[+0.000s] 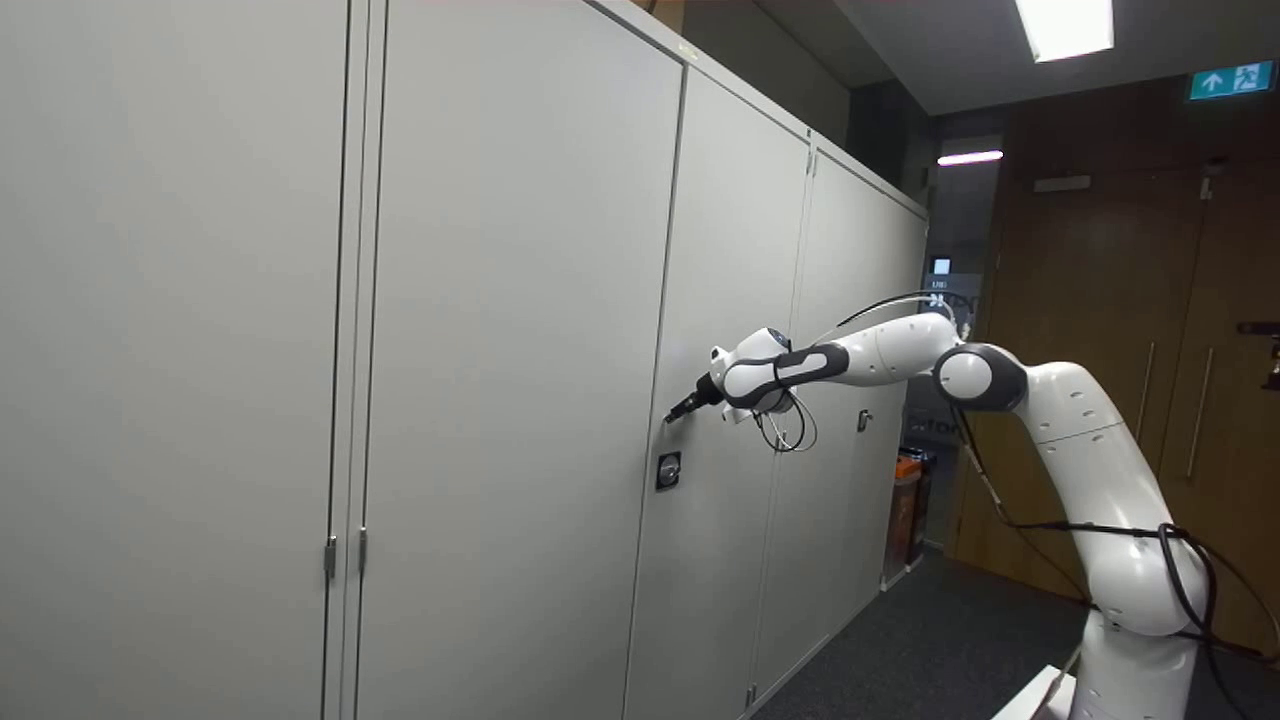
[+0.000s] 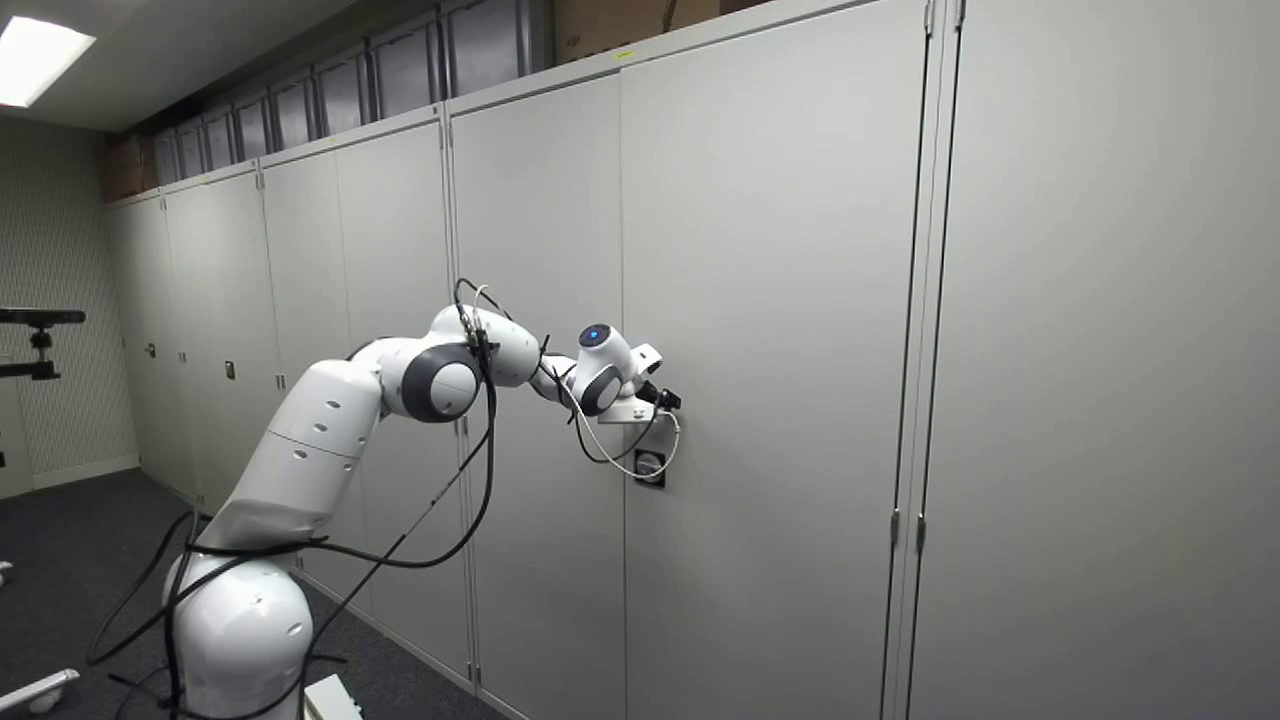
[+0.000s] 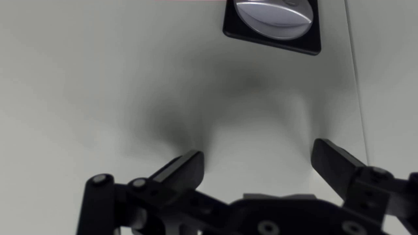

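Wrist view shows the tool (image 3: 258, 154) spread wide, empty, near a handle (image 3: 277, 23); an exterior view adds an orange-lidded bin (image 1: 902, 515).

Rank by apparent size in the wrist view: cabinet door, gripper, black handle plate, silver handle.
1. Cabinet door
2. Gripper, enlarged by being close up
3. Black handle plate, cut off by the top edge
4. Silver handle, set on the plate, also cut off

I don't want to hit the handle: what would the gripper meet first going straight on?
Most likely the flat cabinet door, above the round handle, which looks off the line of the open gripper. Whether the fingers touch the door is unclear.
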